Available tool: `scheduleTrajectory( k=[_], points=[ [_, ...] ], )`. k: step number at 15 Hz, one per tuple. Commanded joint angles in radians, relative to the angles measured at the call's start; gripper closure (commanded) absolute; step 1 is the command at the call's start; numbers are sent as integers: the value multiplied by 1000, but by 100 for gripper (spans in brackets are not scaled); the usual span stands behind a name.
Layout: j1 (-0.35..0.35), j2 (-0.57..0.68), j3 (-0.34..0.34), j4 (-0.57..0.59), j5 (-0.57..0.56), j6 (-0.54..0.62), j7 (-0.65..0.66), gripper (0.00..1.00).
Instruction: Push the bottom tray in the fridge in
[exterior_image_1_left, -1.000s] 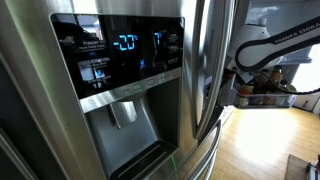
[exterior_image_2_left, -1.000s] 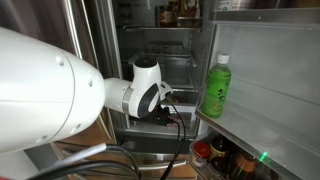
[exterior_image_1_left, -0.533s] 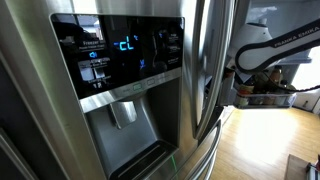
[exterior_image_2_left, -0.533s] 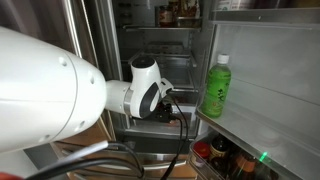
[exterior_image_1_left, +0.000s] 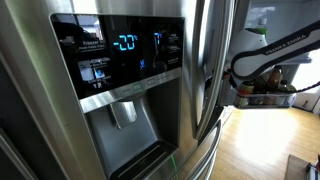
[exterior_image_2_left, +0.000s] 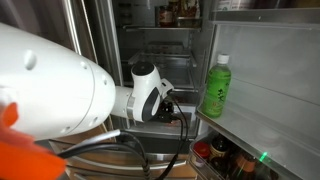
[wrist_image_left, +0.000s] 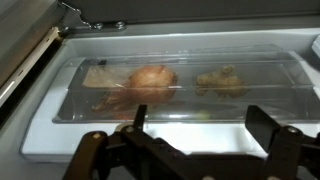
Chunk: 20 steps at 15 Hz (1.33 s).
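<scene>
Change: in an exterior view the white arm (exterior_image_2_left: 50, 80) fills more of the left side than half a second ago, and an orange part (exterior_image_2_left: 22, 160) has come into the bottom-left corner; the blue display (exterior_image_1_left: 125, 43) shows digits again where it showed other characters.
Fridge: the steel fridge (exterior_image_1_left: 40, 120) takes up the left and middle of an exterior view, with its door shut on that side.
Dispenser panel: the glossy black dispenser panel (exterior_image_1_left: 120, 60) sits on the door, with the display lit near its top and a grey recess below.
Handle: a long upright bar handle (exterior_image_1_left: 205, 70) stands just right of the panel.
Floor: a wooden floor (exterior_image_1_left: 250, 140) shows at the lower right of that view.
Open side: in an exterior view the arm reaches into the open compartment, and a black cable (exterior_image_2_left: 180, 135) hangs from its wrist.
Bottle: a green bottle (exterior_image_2_left: 216, 87) stands upright on the door shelf to the right of the arm.
Tray: in the wrist view the clear tray (wrist_image_left: 60, 135) lies low in the fridge, straight ahead of the tool.
Contents: a round brown item (wrist_image_left: 150, 80) lies left of centre and a knobbly pale one (wrist_image_left: 220, 80) to its right, apart from it.
Tool: the tool (wrist_image_left: 200, 135) is released, its fingers (wrist_image_left: 135, 122) spread wide with nothing between them, and the tips are at the tray's front edge; I cannot tell whether they touch it.
</scene>
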Motion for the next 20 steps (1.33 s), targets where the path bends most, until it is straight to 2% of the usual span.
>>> scheduleTrajectory(
  k=[1, 3, 9, 10, 20],
  points=[
    [12, 52, -5, 1, 16, 76, -13, 0],
    [17, 76, -3, 6, 21, 100, -14, 0],
    [44, 164, -9, 48, 103, 180, -128, 0],
    [35, 180, -4, 60, 81, 185, -109, 0],
    [29, 341, 24, 183, 126, 314, -140, 0]
  ],
)
